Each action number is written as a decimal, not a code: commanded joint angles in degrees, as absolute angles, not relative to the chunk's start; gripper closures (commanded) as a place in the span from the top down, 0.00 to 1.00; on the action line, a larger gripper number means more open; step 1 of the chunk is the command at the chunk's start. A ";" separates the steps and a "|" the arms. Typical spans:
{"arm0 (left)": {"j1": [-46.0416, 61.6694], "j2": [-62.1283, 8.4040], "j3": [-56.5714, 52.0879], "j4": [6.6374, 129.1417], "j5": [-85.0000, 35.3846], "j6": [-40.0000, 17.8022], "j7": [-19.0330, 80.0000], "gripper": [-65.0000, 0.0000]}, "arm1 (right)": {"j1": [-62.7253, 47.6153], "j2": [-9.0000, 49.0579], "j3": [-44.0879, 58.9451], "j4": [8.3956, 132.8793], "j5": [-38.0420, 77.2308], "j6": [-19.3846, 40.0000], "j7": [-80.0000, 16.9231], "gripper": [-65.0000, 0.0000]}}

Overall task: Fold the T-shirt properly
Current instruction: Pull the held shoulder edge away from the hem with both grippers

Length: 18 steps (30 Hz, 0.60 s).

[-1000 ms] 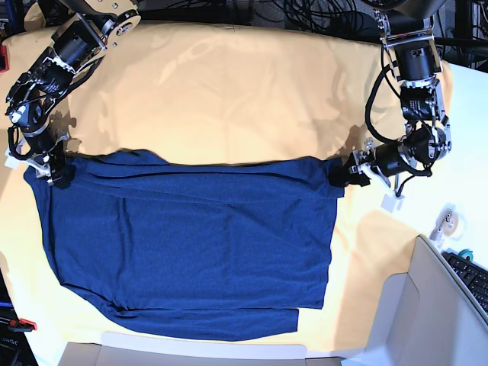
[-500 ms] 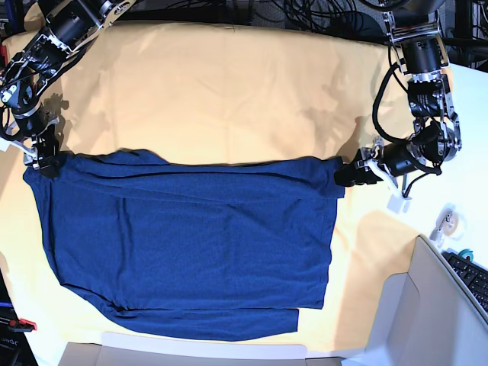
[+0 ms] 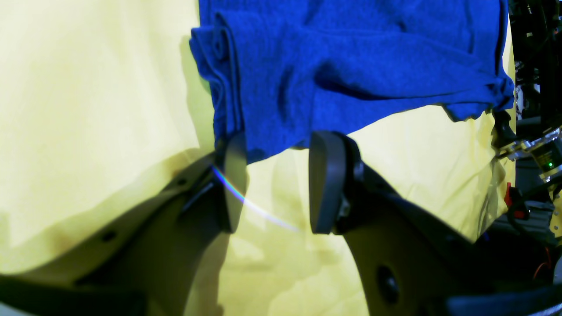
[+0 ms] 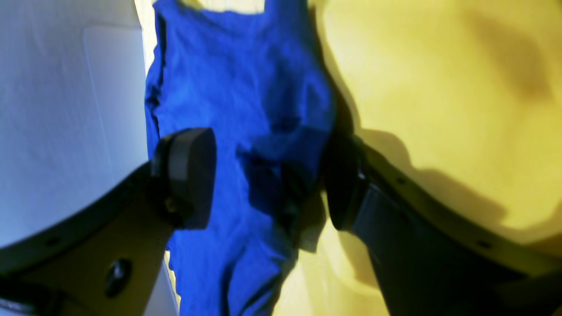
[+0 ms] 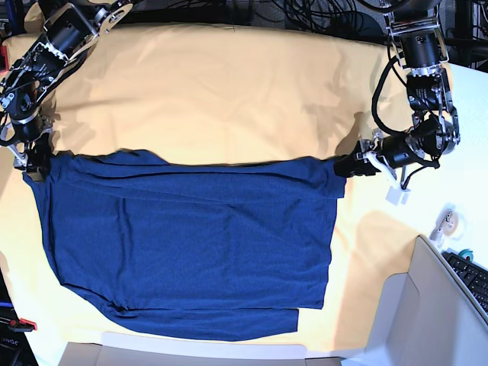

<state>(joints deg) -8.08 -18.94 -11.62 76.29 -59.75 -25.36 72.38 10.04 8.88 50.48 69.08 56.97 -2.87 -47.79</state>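
A yellow-orange cloth (image 5: 229, 91) covers the desk. The T-shirt (image 5: 191, 244) lies flat toward the near edge, seemingly folded once; more folds remain. The left gripper (image 5: 352, 167) and right gripper (image 5: 32, 169), both spread, bracket its far corners.

T-shirt (image 5: 191, 244) plain navy blue; cloth (image 5: 229, 91) plain yellow-orange; fingers (image 3: 322, 184) dark grey

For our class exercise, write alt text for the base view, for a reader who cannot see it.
A dark navy-blue knit T-shirt lies spread flat on a big yellow-orange cloth, its upper edge already folded down. The right gripper sits at the shirt's upper corner on the picture's left and the left gripper at the opposite corner.
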 commanded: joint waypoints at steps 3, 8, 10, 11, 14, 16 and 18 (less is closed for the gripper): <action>-9.10 -19.91 -11.91 77.32 -60.79 -25.54 72.04 0.35 | 12.00 8.75 50.33 66.59 54.99 -4.18 -47.60 0.59; -9.10 -19.91 -12.00 77.14 -60.44 -25.45 71.60 0.35 | 13.67 8.48 50.33 66.15 51.56 -4.18 -47.60 0.59; -9.10 -20.00 -12.09 77.05 -60.35 -25.36 71.52 0.35 | 13.85 8.40 50.33 66.15 51.30 -4.09 -47.60 0.59; -9.36 -19.91 -12.09 76.97 -60.35 -24.57 71.52 0.36 | 14.11 8.40 50.33 66.15 51.21 -4.09 -47.69 0.59; -9.54 -19.56 -12.09 76.97 -60.35 -20.62 71.25 0.39 | 14.11 8.40 50.33 66.15 51.21 -4.09 -47.78 0.58; -9.63 -18.51 -11.91 76.44 -60.44 -18.95 69.76 0.42 | 13.93 8.31 50.33 66.15 51.21 -4.09 -47.87 0.58; -10.33 -17.80 -11.65 74.77 -60.44 -18.86 68.53 0.42 | 13.76 8.31 50.33 66.15 51.21 -3.91 -47.96 0.58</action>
